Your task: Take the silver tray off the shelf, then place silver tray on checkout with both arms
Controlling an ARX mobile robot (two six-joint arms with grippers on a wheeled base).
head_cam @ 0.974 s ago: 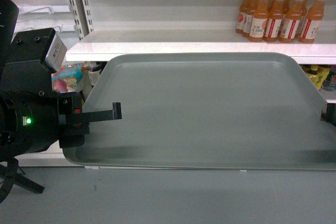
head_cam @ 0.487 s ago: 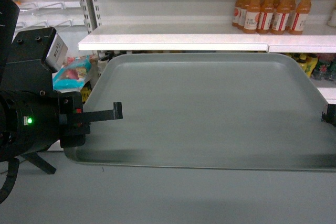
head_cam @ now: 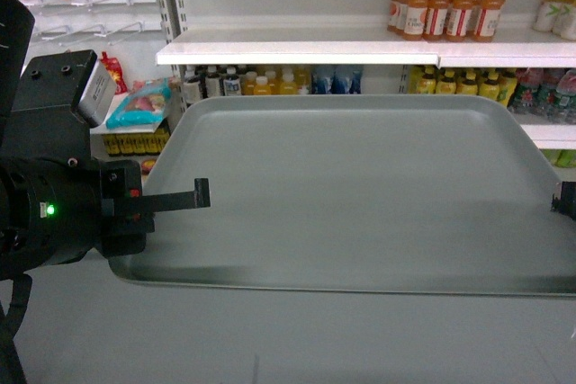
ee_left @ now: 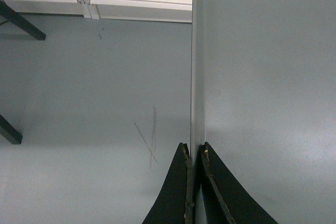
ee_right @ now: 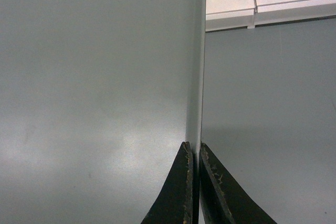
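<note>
The silver tray (head_cam: 360,186) hangs level in the air in front of the shelf (head_cam: 297,47), well clear of its board. My left gripper (head_cam: 200,197) is shut on the tray's left rim, and the left wrist view shows the rim pinched between the left gripper's (ee_left: 195,150) jaws with grey floor below. At the right edge of the head view my right gripper (head_cam: 562,202) clamps the opposite rim. The right wrist view shows the tray's (ee_right: 94,77) rim between the shut right gripper (ee_right: 195,149). The checkout is out of view.
Orange juice bottles (head_cam: 445,6) stand on the shelf board at the back right. Small bottles (head_cam: 270,83) line the lower shelf behind the tray. A snack bag (head_cam: 139,103) hangs at the left. Grey floor (head_cam: 270,339) lies under and in front of the tray.
The shelf has shrunk and drawn back in the head view, showing the lower shelf's bottles; the tray and both grippers keep the same place in the frame.
</note>
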